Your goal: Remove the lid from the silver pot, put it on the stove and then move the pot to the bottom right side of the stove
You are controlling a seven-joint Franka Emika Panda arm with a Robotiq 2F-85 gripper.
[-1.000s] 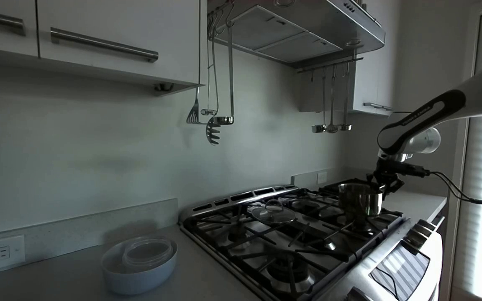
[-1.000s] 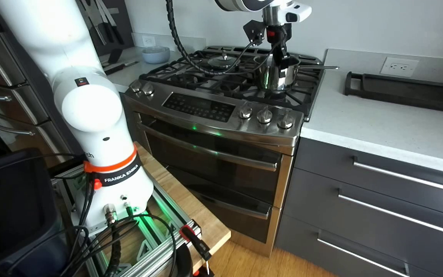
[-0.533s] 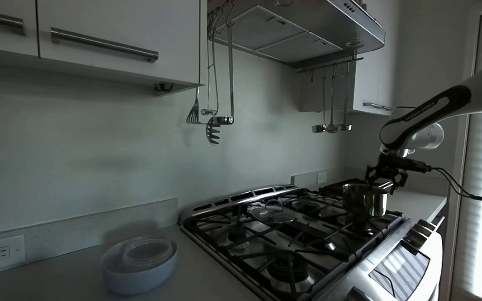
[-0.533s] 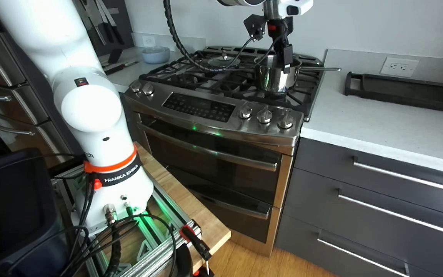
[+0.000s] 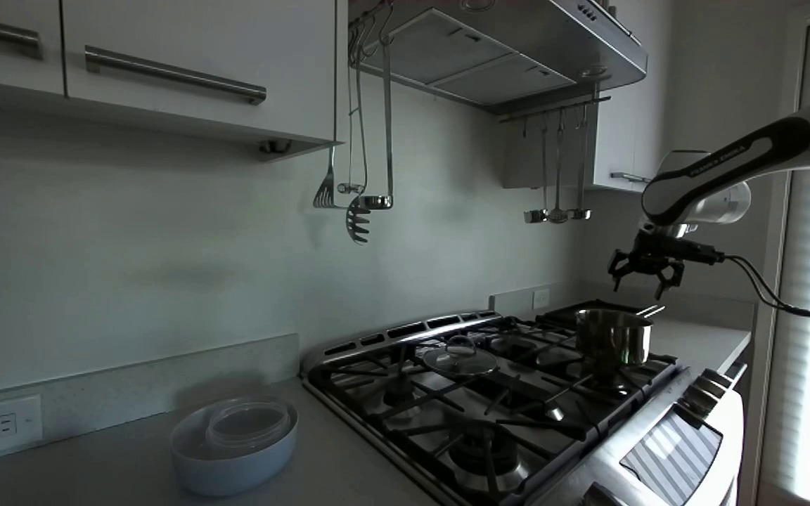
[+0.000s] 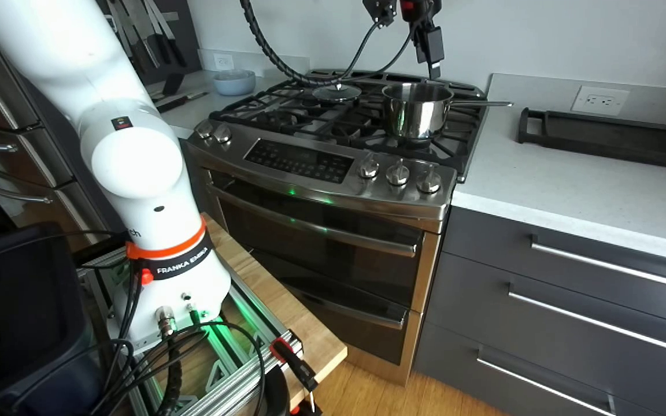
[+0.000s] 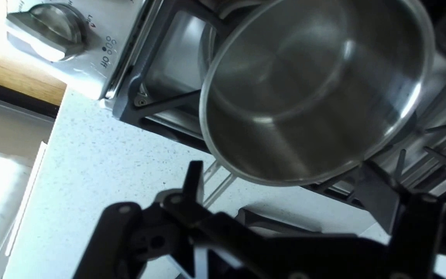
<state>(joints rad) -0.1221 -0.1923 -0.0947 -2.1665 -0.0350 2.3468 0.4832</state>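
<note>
The silver pot [image 6: 417, 115] stands upright on the front right burner of the stove [image 6: 399, 199], its handle reaching out over the counter. Seen from above in the wrist view, the pot [image 7: 285, 147] has no lid on it and its inside is bare. Its lid [image 5: 460, 360], a glassy disc with a looped knob, lies on the grates to the left of the pot, toward the back. My gripper [image 5: 638, 289] hangs above the pot, with its fingers spread wide and nothing between them. In the wrist view, the handle passes partly behind a finger [image 7: 194, 180].
A range hood [image 5: 503, 49] with utensils [image 5: 375, 202] on hooks is over the stove. A pale bowl [image 6: 235, 82] stands on the far-left counter, a dark tray [image 6: 616, 141] on the right one. Knobs [image 6: 397, 172] line the stove's front. The arm's cable [image 6: 263, 43] loops above the grates.
My gripper has opened, let go of the pot's rim and risen straight up from it. The pot shifted very slightly as it was released, then stayed put. The lid has not moved.
</note>
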